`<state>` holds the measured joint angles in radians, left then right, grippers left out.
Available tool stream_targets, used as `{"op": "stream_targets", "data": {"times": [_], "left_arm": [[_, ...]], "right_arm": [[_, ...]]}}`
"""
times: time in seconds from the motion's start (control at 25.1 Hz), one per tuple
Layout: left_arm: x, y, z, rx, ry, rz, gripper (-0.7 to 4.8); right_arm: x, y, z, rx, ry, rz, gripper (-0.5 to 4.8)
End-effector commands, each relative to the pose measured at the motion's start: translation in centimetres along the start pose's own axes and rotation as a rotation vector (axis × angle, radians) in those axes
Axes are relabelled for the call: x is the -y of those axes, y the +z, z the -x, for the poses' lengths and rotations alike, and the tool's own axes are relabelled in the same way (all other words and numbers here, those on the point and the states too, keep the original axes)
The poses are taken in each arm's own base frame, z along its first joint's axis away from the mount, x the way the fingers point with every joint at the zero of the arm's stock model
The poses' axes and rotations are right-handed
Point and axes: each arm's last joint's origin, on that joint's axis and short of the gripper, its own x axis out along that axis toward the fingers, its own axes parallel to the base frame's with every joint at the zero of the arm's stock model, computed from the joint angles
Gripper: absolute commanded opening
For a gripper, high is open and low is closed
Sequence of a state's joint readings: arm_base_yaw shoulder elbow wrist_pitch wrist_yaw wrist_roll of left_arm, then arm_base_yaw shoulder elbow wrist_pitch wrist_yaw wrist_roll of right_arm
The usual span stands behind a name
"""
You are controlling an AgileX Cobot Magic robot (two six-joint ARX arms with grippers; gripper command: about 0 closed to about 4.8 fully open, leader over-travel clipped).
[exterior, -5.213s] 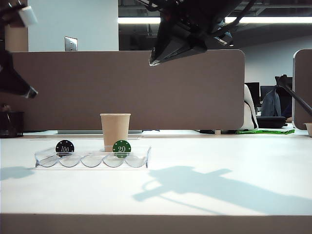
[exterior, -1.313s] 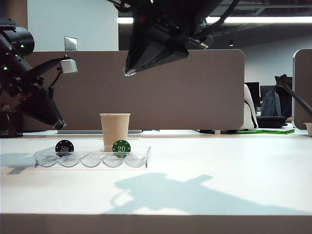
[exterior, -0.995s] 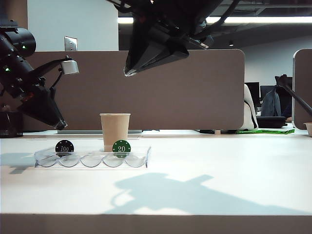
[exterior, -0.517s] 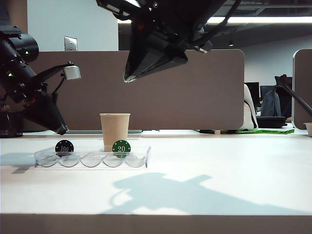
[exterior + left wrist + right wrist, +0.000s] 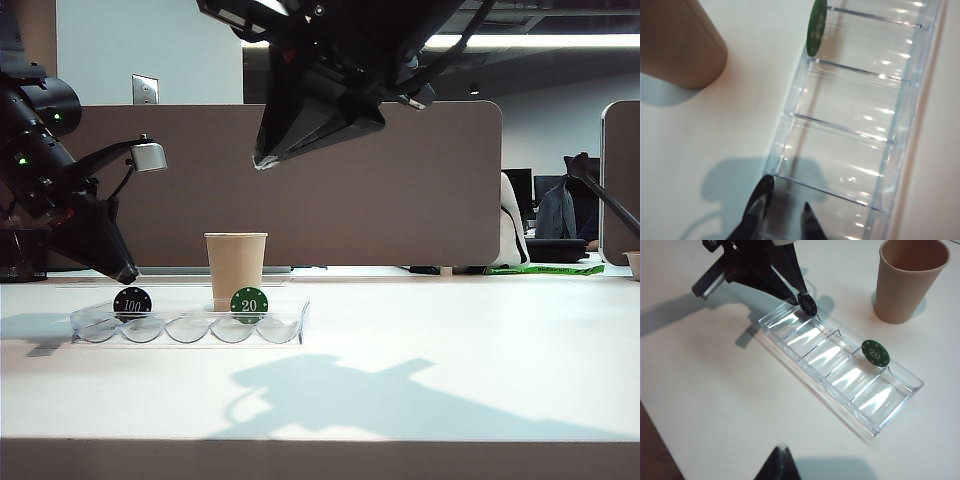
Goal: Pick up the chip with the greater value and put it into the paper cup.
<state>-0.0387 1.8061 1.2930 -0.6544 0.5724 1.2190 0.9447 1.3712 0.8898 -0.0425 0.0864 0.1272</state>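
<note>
Nearest to us in the exterior view lies the bare white table [image 5: 450,400], crossed by a broad arm shadow. Behind that sits the clear plastic chip tray [image 5: 190,327], its five scalloped slots hard to separate because the plastic is see-through and glary. The black chip [image 5: 132,302], marked "100" in white, stands on edge in the slot at the tray's left end; we read the same "100" from the right wrist view [image 5: 807,304]. The green chip [image 5: 249,303], marked "20", stands in the fourth slot from that end.

The left gripper [image 5: 128,274] hangs just above the black chip, tips angled down toward it. From its own wrist camera the two dark fingertips [image 5: 760,207] show, cut off by the frame edge, standing apart with the tray between them; the black chip itself shows there too, nearly edge-on. The jaws are parted and hold nothing.

Just behind the tray stands the paper cup [image 5: 236,268], upright and plain, with no print we can read.

The right gripper [image 5: 262,157] hovers high above the bare table in front of the tray, well clear of everything. Its dark tip [image 5: 779,465] barely enters its own wrist view, so we cannot tell how its jaws stand.

A brown partition [image 5: 400,180] closes the background.
</note>
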Motion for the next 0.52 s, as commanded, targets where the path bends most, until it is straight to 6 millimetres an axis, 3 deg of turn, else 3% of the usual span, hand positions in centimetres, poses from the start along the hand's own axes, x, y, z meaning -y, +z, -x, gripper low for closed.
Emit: {"op": "stream_targets", "data": {"times": [0.04,0.52], "left_arm": [[-0.13,0.16,0.08,0.010,0.007,-0.007,1.02],[-0.68,0.31,0.02,0.027,0.043,-0.029,1.21]], "right_arm": [[-0.04,0.25,0.13,0.017,-0.001,-0.005,-0.06],[-0.04,0.26,0.13,0.018,-0.001,-0.005,-0.06]]}}
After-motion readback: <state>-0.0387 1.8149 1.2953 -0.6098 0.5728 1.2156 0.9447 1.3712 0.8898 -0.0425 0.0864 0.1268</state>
